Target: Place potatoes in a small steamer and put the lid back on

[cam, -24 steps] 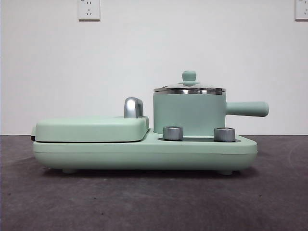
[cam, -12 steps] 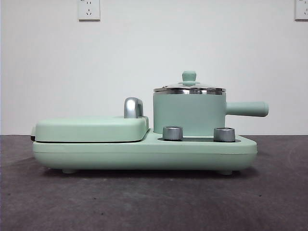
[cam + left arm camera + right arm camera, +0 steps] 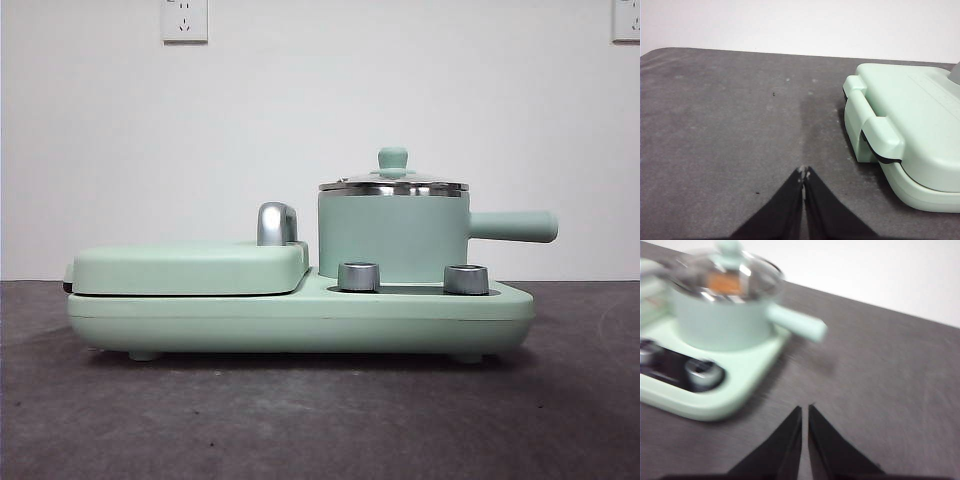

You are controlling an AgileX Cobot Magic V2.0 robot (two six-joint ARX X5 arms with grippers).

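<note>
The left tool [image 3: 804,172] is clenched on nothing, its jaws tip to tip above bare desk [image 3: 730,130], just off the end of the closed grill plate [image 3: 910,125]. The right tool [image 3: 805,410] is all but clenched too, empty, above the desk near the cooker base [image 3: 735,385]. On that base stands the small steamer [image 3: 392,238], handle pointing away from the grill plate. The lid [image 3: 393,183] sits on its rim. In the blurred right wrist view an orange-brown patch, the potato [image 3: 724,283], shows through the glass.
</note>
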